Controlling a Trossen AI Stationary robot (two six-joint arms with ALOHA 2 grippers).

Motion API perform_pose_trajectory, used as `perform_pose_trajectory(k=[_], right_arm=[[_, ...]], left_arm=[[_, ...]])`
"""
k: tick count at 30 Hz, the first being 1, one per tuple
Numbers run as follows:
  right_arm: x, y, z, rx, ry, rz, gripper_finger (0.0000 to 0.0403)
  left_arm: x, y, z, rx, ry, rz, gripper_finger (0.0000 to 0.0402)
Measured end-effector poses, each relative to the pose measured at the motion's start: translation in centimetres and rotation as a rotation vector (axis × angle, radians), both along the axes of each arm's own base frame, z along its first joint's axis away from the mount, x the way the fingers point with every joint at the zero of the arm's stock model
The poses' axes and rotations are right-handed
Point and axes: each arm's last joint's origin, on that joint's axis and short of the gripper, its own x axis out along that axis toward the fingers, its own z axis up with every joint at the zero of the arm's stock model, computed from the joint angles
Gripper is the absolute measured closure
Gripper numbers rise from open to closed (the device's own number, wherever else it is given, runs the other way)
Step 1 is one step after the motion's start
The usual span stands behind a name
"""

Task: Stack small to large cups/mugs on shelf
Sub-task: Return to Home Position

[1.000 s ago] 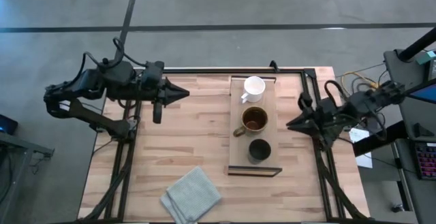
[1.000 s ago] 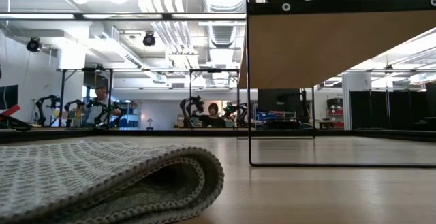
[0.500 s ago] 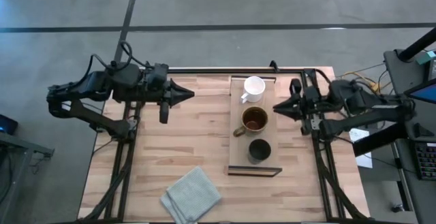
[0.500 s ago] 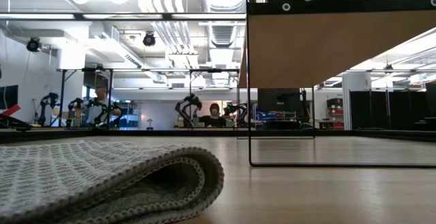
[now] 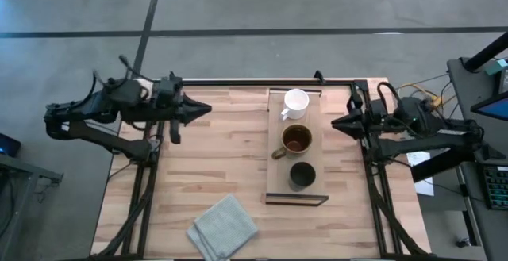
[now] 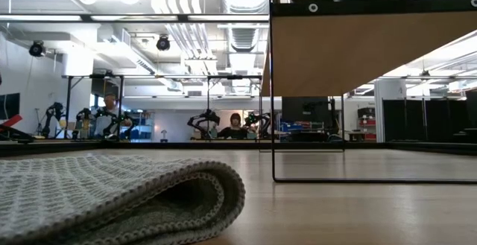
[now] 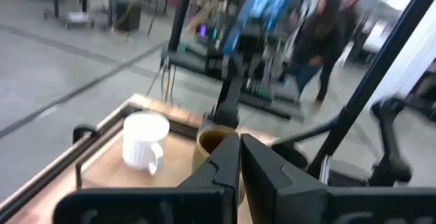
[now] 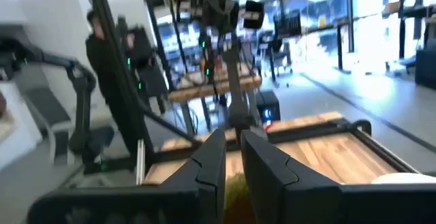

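Note:
The light-wood shelf (image 5: 274, 166) lies on the table right of centre, its dark frame at the ends. On it stand a white handled mug (image 5: 295, 102) at the far end, an olive-brown handled mug (image 5: 296, 140) in the middle and a dark handleless cup (image 5: 302, 174) at the near end. My left gripper (image 5: 205, 109) is shut and empty over the table's far left, pointing at the shelf. My right gripper (image 5: 335, 123) hovers right of the shelf beside the olive-brown mug, fingers nearly together and empty. The left wrist view shows the white mug (image 7: 144, 140).
A folded grey cloth (image 5: 224, 228) lies near the table's near edge, left of the shelf; it fills the low view's foreground (image 6: 112, 200). Bare tabletop (image 5: 222, 158) lies between my left gripper and the shelf. People show in the room behind.
My right gripper has gone toward the table's far edge and turned level toward the shelf, first nearing it, then drawing back a little to the right. My left gripper went slightly toward the shelf, then back toward the table's left edge. The cups have stayed put.

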Motion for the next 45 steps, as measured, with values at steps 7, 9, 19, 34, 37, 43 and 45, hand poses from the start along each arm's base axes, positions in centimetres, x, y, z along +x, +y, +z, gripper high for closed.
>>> perform_pose_trajectory(k=[7, 9, 19, 34, 37, 43, 45], right_arm=[[0.7, 0.0, -2.0, 0.04, -0.032, -0.001, 0.0359], [0.9, 0.0, -2.2, 0.05, -0.022, -0.001, 0.0359], [0.8, 0.0, -1.4, 0.01, -0.074, -0.005, 0.0359], [0.5, 0.0, -4.3, 0.003, 0.025, -0.008, 0.0359], [0.0, 0.0, -5.5, 0.005, 0.021, -0.007, 0.0359], [-1.1, 0.0, -7.9, 0.011, -0.086, -0.006, 0.0359], [-1.4, 0.0, -8.8, 0.013, -0.108, -0.006, 0.0359]], left_arm=[[-3.6, 0.2, -2.9, -0.071, -0.094, 0.004, 0.0402], [-4.2, 0.3, -3.5, -0.08, -0.099, 0.008, 0.0402], [-8.2, 1.0, -7.7, -0.038, -0.103, 0.153, 0.0402], [-10.7, 0.7, -16.0, -0.093, -0.138, 0.016, 0.0402], [-10.8, 0.7, -17.0, -0.096, -0.177, -0.013, 0.0402], [-10.6, 0.6, -18.9, -0.096, -0.171, -0.042, 0.0402], [-10.5, 0.6, -19.0, -0.095, -0.169, -0.043, 0.0402]])
